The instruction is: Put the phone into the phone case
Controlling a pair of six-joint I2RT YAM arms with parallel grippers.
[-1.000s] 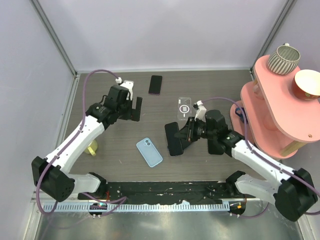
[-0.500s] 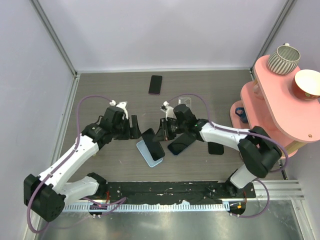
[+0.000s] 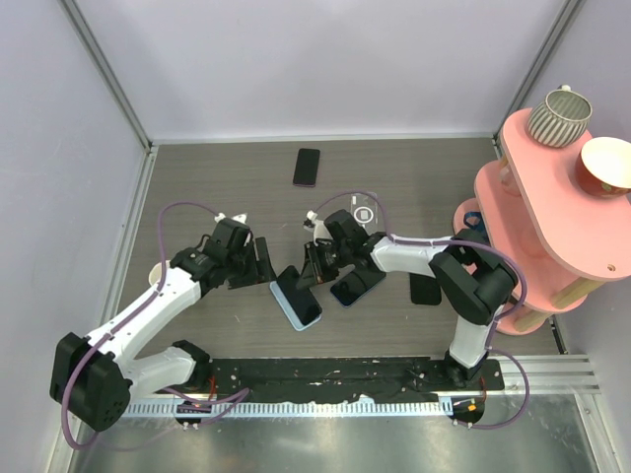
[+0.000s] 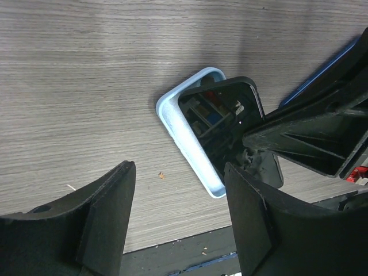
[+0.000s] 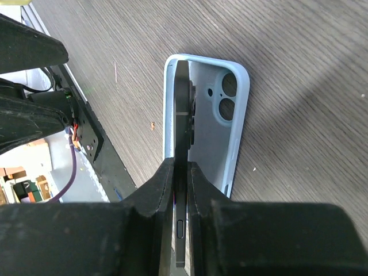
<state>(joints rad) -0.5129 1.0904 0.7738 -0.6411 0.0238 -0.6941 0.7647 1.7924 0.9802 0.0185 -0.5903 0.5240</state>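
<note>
My right gripper [image 3: 317, 268] is shut on the black phone [image 3: 304, 288] and holds it on edge, tilted. In the right wrist view the phone [image 5: 182, 109] stands with its long edge inside a light-blue shell [image 5: 215, 138] that has a raised rim and two camera holes. The shell [image 3: 292, 307] lies flat on the table. My left gripper [image 3: 258, 264] is open and empty, just left of the shell, and the left wrist view shows the phone [image 4: 221, 123] and the shell's rim [image 4: 184, 135]. The transparent phone case [image 3: 363, 213] with a white ring lies behind the right arm.
A dark phone [image 3: 355, 286] lies under the right arm, another [image 3: 426, 292] further right. A black phone with a pinkish rim [image 3: 307, 167] lies at the back. A pink shelf [image 3: 523, 212] with cups stands at the right. A pale cup [image 3: 155, 276] sits by the left arm.
My right gripper has carried the black phone leftwards from the table's middle and set its edge into the light-blue shell. My left gripper has moved nearer, up to the shell.
</note>
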